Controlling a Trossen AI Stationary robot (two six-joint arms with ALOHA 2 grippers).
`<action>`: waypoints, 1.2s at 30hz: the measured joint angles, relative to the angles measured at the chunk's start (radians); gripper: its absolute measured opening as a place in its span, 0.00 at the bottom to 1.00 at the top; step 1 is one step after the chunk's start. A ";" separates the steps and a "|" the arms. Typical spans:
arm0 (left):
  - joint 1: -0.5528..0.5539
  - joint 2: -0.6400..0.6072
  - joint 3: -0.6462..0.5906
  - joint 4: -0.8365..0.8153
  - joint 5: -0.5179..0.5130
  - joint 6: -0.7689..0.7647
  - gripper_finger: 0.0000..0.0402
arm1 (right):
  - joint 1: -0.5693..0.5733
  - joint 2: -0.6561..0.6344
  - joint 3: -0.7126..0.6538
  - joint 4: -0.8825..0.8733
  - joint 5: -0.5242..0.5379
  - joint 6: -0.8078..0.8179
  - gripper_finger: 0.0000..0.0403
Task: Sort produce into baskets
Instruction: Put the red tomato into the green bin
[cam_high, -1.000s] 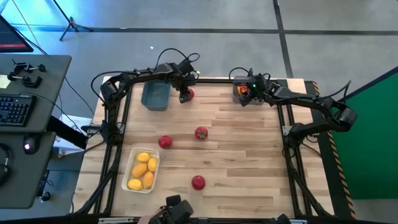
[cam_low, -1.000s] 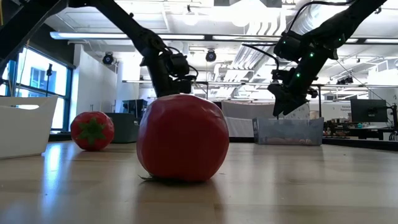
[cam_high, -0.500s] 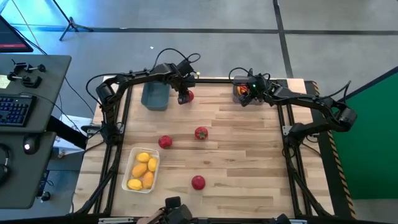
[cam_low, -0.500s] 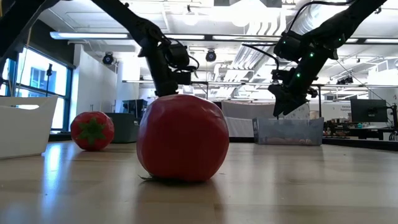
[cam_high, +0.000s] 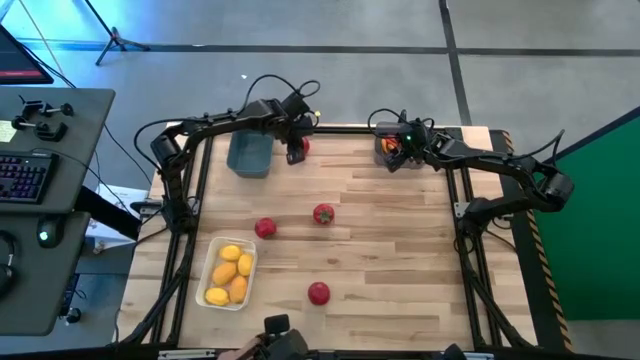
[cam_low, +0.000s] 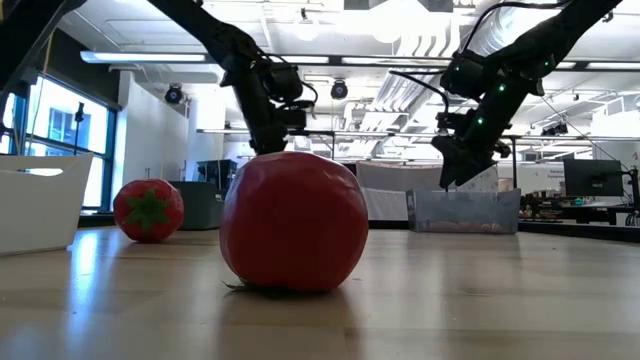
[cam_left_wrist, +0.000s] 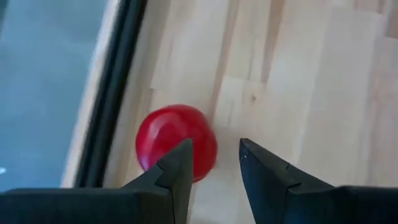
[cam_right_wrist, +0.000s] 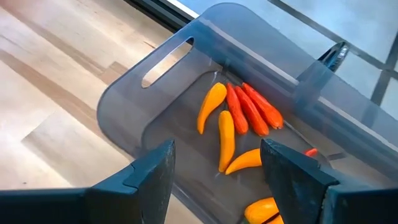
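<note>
So the tomato (cam_left_wrist: 176, 144) I'm after sits at the far edge of the wooden table (cam_high: 400, 250), right next to the black frame rail and just beside the dark blue-grey bin (cam_high: 249, 153). My left gripper (cam_left_wrist: 214, 165) hangs right over it with the fingers a bit apart. From my wrist cam the tomato is behind my one finger (cam_left_wrist: 177, 171) and pokes into the gap, but I honestly can't tell if I'm touching it, and nothing is pinched between the fingers.

Three more tomatoes are loose on the table: one (cam_high: 265, 228) and another (cam_high: 323, 213) near the middle, close together, and a third (cam_high: 318, 292) toward the near edge, which fills the low camera. The white tray (cam_high: 229, 273) at the near left holds the lemons (cam_high: 229, 275).

My right gripper (cam_right_wrist: 214, 165) hovers over the smoky grey bin (cam_right_wrist: 180, 93) at the far right corner, fingers wide apart and empty. Inside that bin lie the orange and red peppers (cam_right_wrist: 239, 121), piled together on the bottom.
</note>
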 joint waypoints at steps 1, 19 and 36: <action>-0.001 0.000 0.000 0.006 -0.010 0.002 0.30 | 0.000 0.000 0.000 0.000 -0.005 0.001 0.56; 0.052 0.033 0.002 0.002 -0.072 0.015 0.64 | 0.000 0.000 0.000 -0.016 -0.158 0.008 0.56; 0.085 0.122 0.005 0.053 -0.023 0.008 0.64 | 0.000 0.000 0.000 -0.014 -0.157 0.008 0.56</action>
